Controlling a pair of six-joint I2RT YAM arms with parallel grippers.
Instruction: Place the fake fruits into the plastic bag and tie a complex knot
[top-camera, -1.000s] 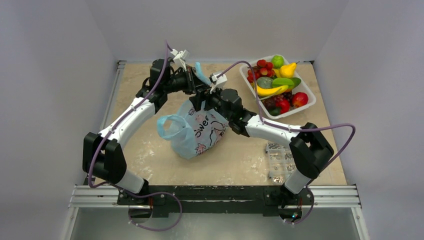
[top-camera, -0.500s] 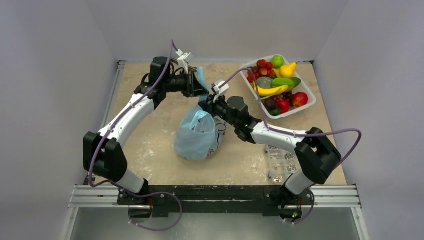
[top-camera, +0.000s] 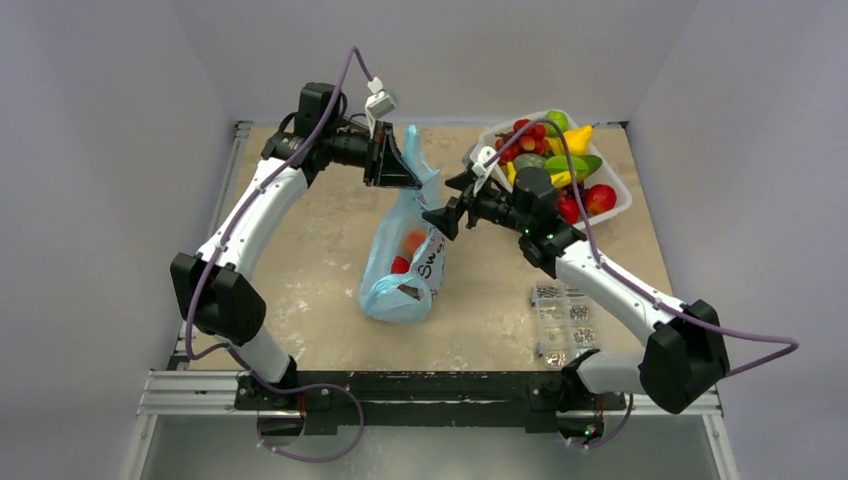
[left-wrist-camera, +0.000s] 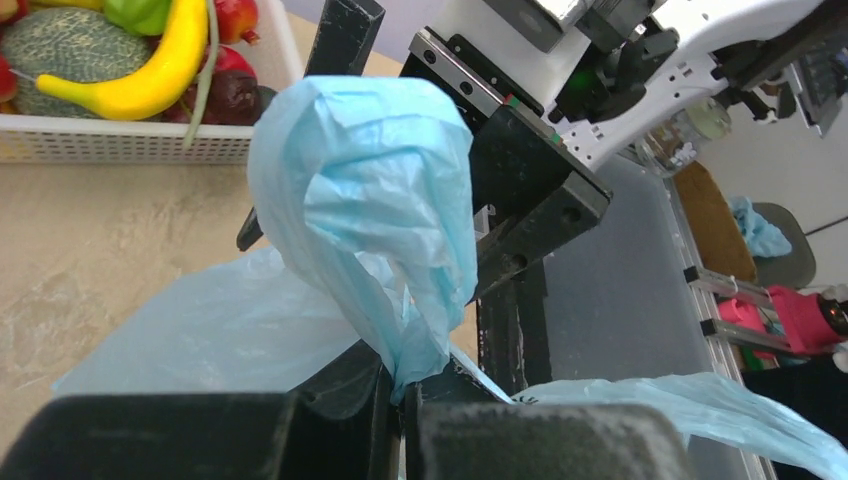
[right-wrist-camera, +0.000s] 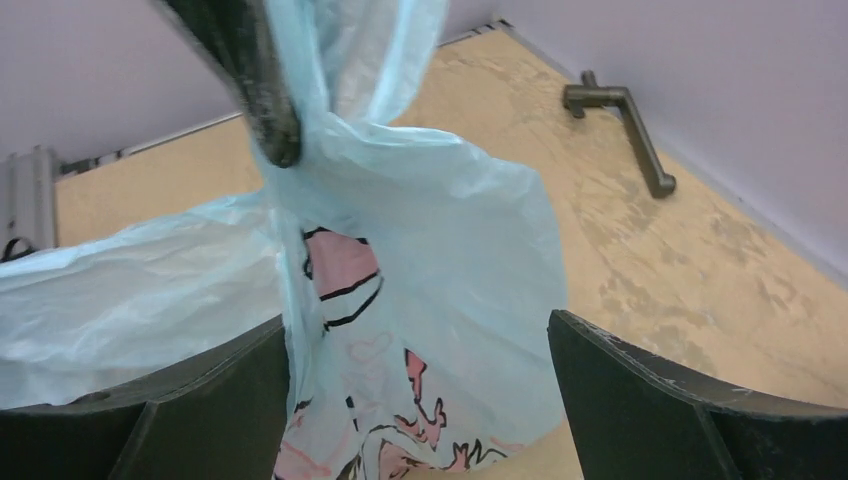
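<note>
On the table (top-camera: 300, 250), the blue bag (top-camera: 405, 285) stands mid-surface, pulled tall by one handle (left-wrist-camera: 370, 190); its bottom apparently rests on the table. We judge it's held this way to keep the mouth up so fruit stays in & the loops can be worked for the knot. A couple of red/orange fruits (top-camera: 400, 265) show inside. Most sit in the white tray (top-camera: 622, 192) at far right (but loading looks done). The left gripper (left-wrist-camera: 400, 405) is clamped on the handle's base, plastic pinched btwn its fingers. The right gripper (right-wrist-camera: 420, 400) is spread wide w/ the bag between its fingers, nothing pinched.
</note>
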